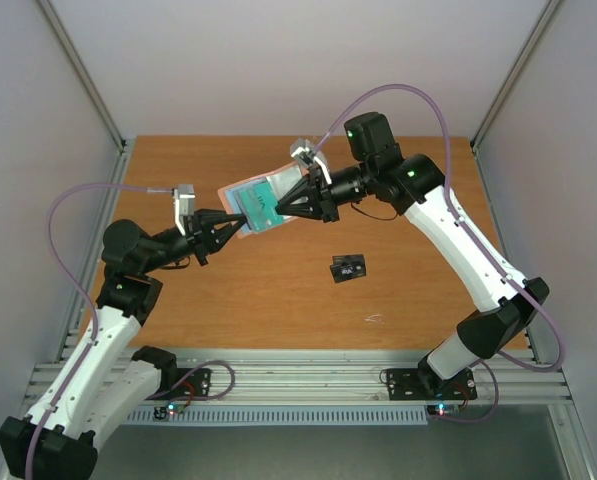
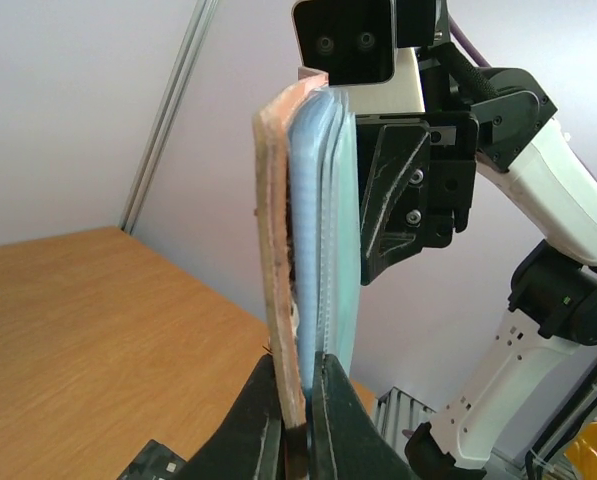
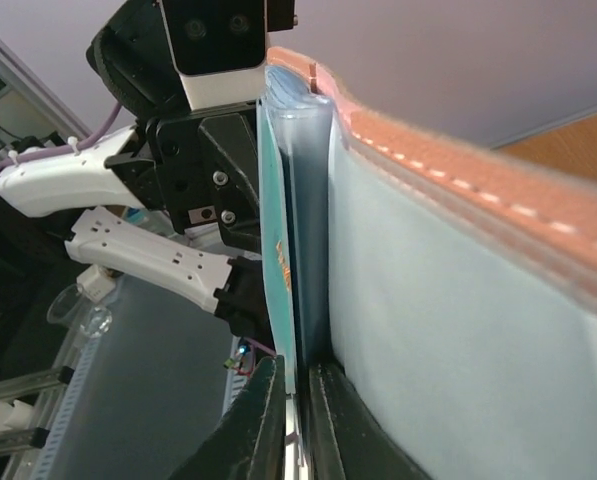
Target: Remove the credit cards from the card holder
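Observation:
The card holder hangs open in the air over the table's middle, tan-pink outside, light blue inside. My left gripper is shut on its lower edge; in the left wrist view the fingers pinch the tan cover. From the other side my right gripper is shut on the green card, which sticks out of a pocket. In the right wrist view that gripper clamps the green card's edge beside the holder's blue lining. Two overlapping black cards lie on the table.
A small white mark lies on the wood near the front. Grey walls enclose the table on three sides. A metal rail runs along the near edge between the arm bases.

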`<state>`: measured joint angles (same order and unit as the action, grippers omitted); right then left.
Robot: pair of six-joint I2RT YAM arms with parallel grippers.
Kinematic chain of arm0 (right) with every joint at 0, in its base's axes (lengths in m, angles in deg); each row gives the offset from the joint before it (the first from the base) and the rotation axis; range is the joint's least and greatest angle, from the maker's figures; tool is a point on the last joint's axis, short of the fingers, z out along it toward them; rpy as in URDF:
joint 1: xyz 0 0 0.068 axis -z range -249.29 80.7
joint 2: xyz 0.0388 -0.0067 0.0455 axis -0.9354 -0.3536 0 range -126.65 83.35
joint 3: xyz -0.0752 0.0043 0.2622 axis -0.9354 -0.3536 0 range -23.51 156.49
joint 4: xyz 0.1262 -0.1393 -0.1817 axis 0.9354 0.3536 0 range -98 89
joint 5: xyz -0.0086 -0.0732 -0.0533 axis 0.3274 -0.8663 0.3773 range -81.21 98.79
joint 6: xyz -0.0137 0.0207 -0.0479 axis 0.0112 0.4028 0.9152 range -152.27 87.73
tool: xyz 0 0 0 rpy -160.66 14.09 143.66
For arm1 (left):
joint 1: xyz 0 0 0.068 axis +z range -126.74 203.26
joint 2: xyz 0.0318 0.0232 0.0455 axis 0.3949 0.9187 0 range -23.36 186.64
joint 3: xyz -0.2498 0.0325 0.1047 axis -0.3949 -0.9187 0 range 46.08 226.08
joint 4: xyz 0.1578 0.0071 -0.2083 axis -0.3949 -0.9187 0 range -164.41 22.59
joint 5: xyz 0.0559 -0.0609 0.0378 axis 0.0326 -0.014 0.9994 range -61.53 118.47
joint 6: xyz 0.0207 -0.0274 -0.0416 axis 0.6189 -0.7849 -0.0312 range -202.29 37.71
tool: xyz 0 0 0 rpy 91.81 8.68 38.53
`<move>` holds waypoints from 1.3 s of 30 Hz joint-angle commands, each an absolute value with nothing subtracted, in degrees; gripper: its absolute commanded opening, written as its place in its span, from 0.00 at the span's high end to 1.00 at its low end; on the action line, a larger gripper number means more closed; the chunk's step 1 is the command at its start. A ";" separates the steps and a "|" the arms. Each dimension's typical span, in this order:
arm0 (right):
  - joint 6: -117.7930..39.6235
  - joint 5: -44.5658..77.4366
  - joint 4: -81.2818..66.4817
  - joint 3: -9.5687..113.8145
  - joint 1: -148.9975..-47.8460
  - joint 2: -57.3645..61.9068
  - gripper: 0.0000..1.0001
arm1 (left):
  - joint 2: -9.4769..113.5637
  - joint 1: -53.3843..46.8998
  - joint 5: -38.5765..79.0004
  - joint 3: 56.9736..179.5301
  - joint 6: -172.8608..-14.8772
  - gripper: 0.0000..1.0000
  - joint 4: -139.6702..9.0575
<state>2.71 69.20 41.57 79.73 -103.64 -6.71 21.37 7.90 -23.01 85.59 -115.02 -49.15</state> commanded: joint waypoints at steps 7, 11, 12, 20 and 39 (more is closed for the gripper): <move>-8.72 71.57 23.55 73.11 -106.32 -4.71 0.76 | 21.58 8.13 -20.12 84.94 -113.31 1.00 -47.22; -14.45 69.71 14.50 69.60 -107.26 -3.64 0.80 | 21.62 8.12 -20.19 84.77 -112.75 1.00 -47.37; -14.58 69.29 14.26 69.64 -107.49 -3.77 0.84 | 21.60 8.14 -20.19 84.68 -112.57 1.00 -47.37; -11.64 69.60 19.43 71.31 -106.59 -3.99 0.99 | 21.03 8.06 -21.78 84.08 -113.59 0.99 -46.36; -5.84 70.21 25.97 73.62 -109.36 -4.93 0.88 | 21.70 8.02 -20.44 84.49 -115.12 0.95 -45.27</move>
